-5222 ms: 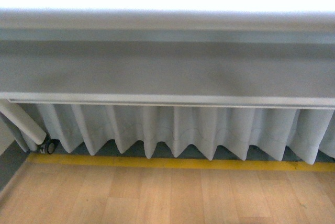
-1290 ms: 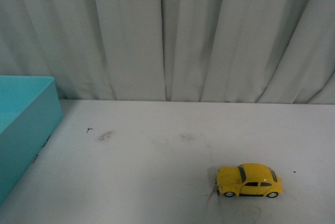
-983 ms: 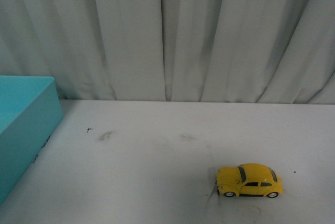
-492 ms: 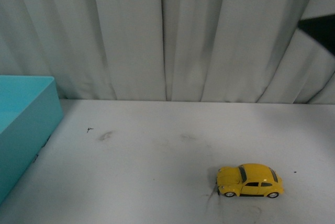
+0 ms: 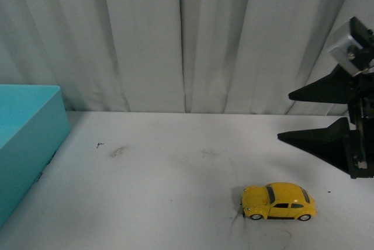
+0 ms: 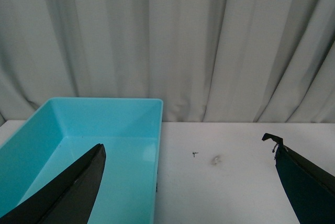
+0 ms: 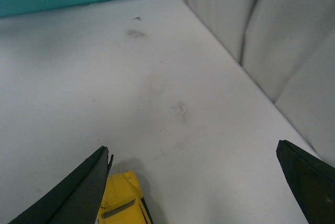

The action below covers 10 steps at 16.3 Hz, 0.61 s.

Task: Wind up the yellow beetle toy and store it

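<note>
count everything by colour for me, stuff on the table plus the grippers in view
yellow: 1, beetle toy
teal: 1, bin
black: 2, right gripper and left gripper, both with fingers apart
total: 4

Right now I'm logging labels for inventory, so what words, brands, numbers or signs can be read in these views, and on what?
No readable text in any view.
Yellow beetle toy: no plate, badge or lettering legible; too small to tell.
Turquoise bin: plain walls, no label.
White table: only dark smudges, not writing.
</note>
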{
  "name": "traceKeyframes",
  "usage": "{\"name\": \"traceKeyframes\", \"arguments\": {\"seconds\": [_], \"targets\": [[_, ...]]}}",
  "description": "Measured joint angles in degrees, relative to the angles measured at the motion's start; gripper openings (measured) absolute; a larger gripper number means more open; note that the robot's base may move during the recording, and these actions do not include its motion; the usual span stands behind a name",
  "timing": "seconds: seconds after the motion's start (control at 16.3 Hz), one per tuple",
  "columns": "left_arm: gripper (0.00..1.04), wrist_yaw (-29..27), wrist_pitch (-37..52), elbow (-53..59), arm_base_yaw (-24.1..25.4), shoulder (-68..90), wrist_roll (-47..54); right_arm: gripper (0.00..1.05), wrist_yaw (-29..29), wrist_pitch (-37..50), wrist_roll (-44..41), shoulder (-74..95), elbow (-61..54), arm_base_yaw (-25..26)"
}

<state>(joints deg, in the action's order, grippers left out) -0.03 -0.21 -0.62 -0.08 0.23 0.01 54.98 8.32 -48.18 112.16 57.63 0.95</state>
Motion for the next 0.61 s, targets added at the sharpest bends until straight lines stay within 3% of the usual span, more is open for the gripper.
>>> {"name": "traceKeyframes", "arguments": {"seconds": [0.25,0.37,0.61], "targets": [[0.98,-0.02,-0.02,0.00,0.00,0.00,0.00,0.98,0.13,-23.21,-22.32,5.14,8.31,-3.30],[0.98,0.00,0.00,0.00,0.00,0.00,0.00,0.98,-3.41,-32.63,-33.07,8.79,11.72,-3.91],[0.98,0.00,0.00,0.00,0.00,0.00,0.00,0.98,-8.28,-36.17,-42.34,11.91,12.61,-3.80]]}}
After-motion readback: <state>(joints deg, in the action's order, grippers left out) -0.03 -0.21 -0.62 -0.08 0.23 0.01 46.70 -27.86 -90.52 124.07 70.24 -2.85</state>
